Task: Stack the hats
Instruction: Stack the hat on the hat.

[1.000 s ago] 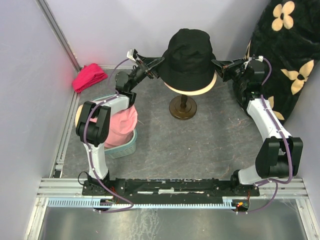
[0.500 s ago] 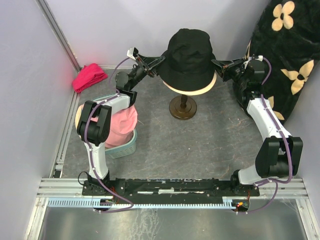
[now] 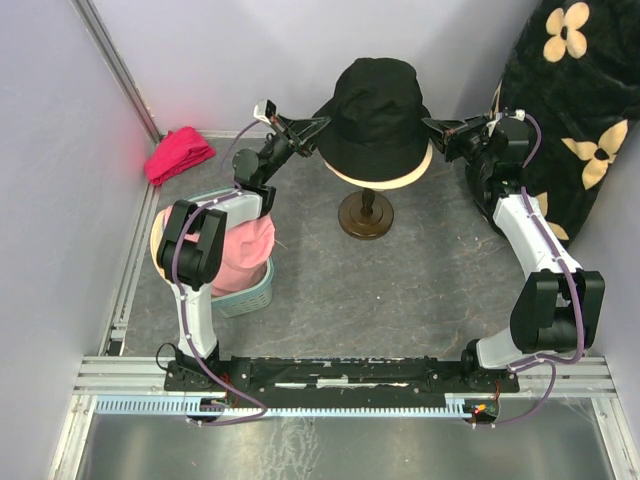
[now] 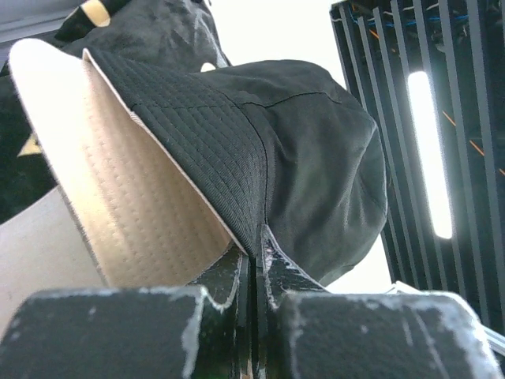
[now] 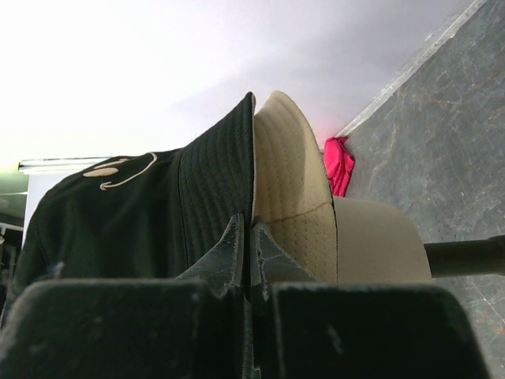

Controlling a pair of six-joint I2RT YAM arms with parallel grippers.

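Observation:
A black hat [image 3: 378,105] sits on top of a beige hat [image 3: 382,179], both on the cream mannequin head. My left gripper [image 3: 322,124] is shut on the left edge of the black hat's brim. In the left wrist view the black hat [image 4: 316,150] lies over the beige hat [image 4: 142,213], and the brim edge runs into the closed left gripper [image 4: 257,237]. My right gripper [image 3: 430,124] is shut on the right edge of the brim. The right wrist view shows the right gripper [image 5: 252,227] pinching where the black hat [image 5: 118,213] meets the beige hat [image 5: 292,181]. A pink hat [image 3: 247,250] lies in a basket.
The mannequin's dark stand [image 3: 366,215] rests mid-table under the hats. A teal basket [image 3: 245,298] stands beside the left arm. A magenta-red cloth bundle [image 3: 178,153] lies in the back left corner. A black flowered cushion [image 3: 575,110] fills the right wall.
My left gripper was open around the black hat's left brim edge and has closed on it. The right gripper has stayed shut on the right edge.

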